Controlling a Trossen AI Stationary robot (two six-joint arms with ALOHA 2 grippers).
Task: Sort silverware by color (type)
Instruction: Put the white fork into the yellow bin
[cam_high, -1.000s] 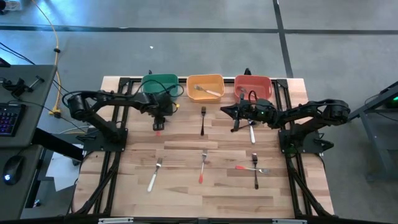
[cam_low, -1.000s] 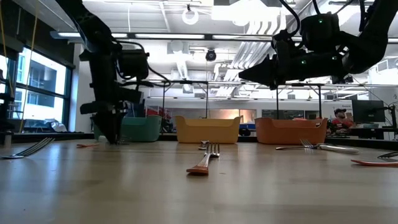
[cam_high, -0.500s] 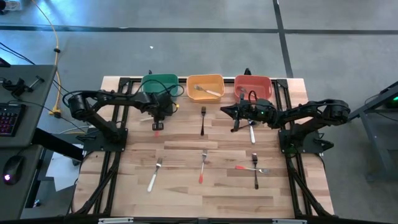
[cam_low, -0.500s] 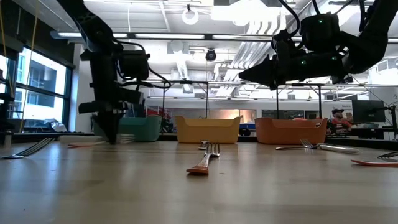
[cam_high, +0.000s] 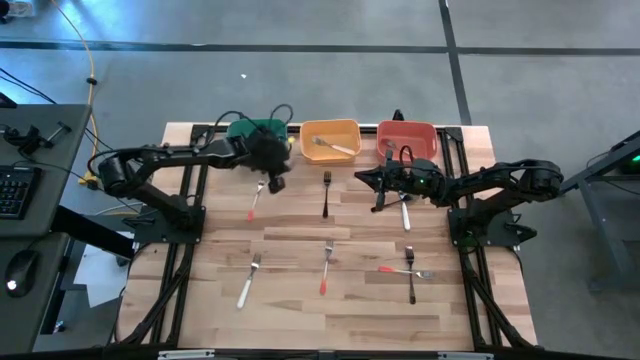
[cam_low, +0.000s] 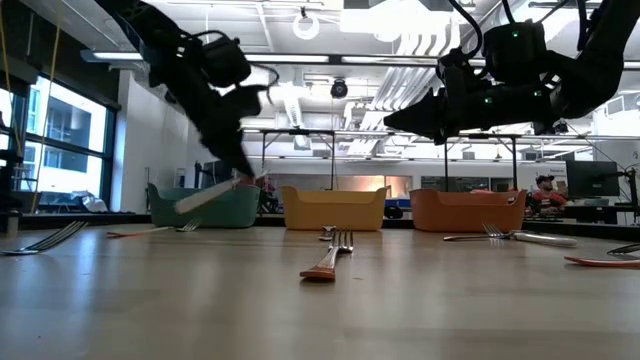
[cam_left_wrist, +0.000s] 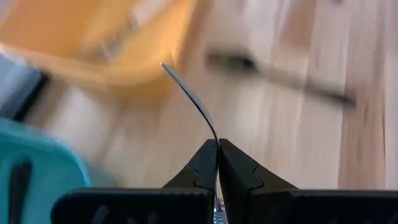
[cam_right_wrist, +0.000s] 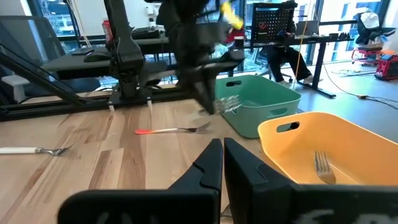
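My left gripper (cam_high: 269, 178) hangs above the table in front of the green bin (cam_high: 250, 129), shut on a pale-handled fork (cam_low: 205, 196). Under it a red-handled fork (cam_high: 254, 203) lies flat on the wood. My right gripper (cam_high: 377, 190) hovers shut in front of the red bin (cam_high: 407, 137), touching nothing. A white fork (cam_high: 405, 213) lies beside it. On the table lie a black fork (cam_high: 327, 192), a white fork (cam_high: 248, 282), a red fork (cam_high: 326, 270), and a red fork (cam_high: 395, 270) crossing a black one (cam_high: 411, 285). My left gripper pinches the fork between its two fingertips, near its tined end (cam_right_wrist: 229, 102). The fingers slant down from above. A thin curved metal strip (cam_left_wrist: 193, 96) rises edge-on from the tips. The fork is lifted clear, its pale handle (cam_low: 195, 200) slanting down.
The orange bin (cam_high: 331, 128) holds a white fork (cam_high: 328, 147), and the red bin holds a dark utensil. All three bins stand in a row at the far edge. Bare wood lies along the near edge and in the near left corner. A person sits in the room beyond the table.
My left gripper has taken hold of the pale-handled fork. It has risen from the tabletop and moved toward the far right, tipping from straight down to a slant. The fork is now lifted clear. The red-handled fork has stayed on the wood.
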